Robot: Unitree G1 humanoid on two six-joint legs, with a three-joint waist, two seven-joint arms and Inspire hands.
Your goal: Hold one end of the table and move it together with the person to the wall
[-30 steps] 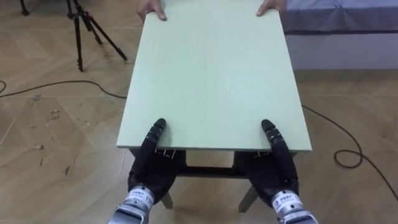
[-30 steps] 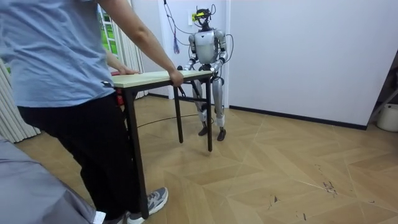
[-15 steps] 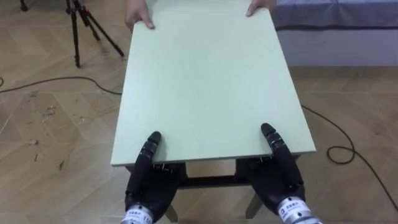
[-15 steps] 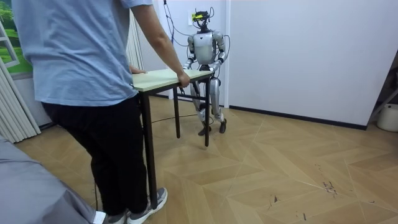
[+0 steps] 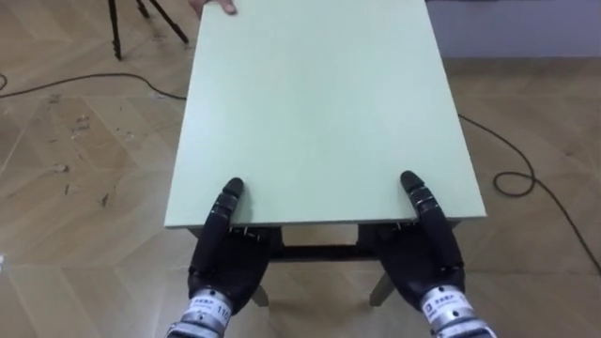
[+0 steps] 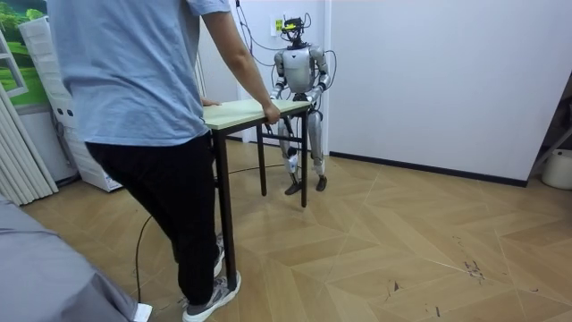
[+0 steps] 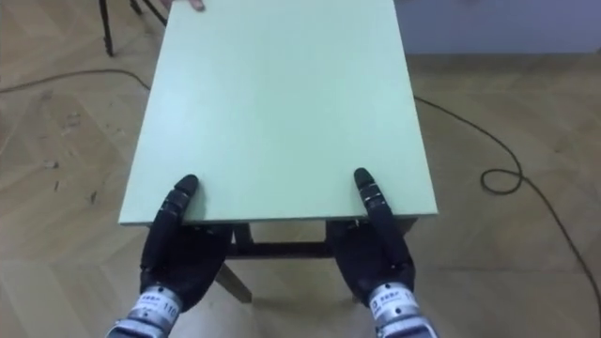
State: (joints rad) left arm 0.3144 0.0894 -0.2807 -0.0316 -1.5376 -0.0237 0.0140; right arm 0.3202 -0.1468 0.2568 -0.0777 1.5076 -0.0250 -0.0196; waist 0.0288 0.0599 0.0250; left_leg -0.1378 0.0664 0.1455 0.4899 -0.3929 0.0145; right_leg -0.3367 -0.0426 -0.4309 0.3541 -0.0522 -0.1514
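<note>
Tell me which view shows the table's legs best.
The room view: it sees the table from the side, with its dark legs at full length. The eye views look down on its top; just stubs show beneath the near edge.

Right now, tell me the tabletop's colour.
The tabletop is plain pale green, clearest in the left eye view.

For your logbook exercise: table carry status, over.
Left robot hand, right robot hand pinch pale green rectangular table, near edge. Person holds far end. Black tripod ahead left.
</note>
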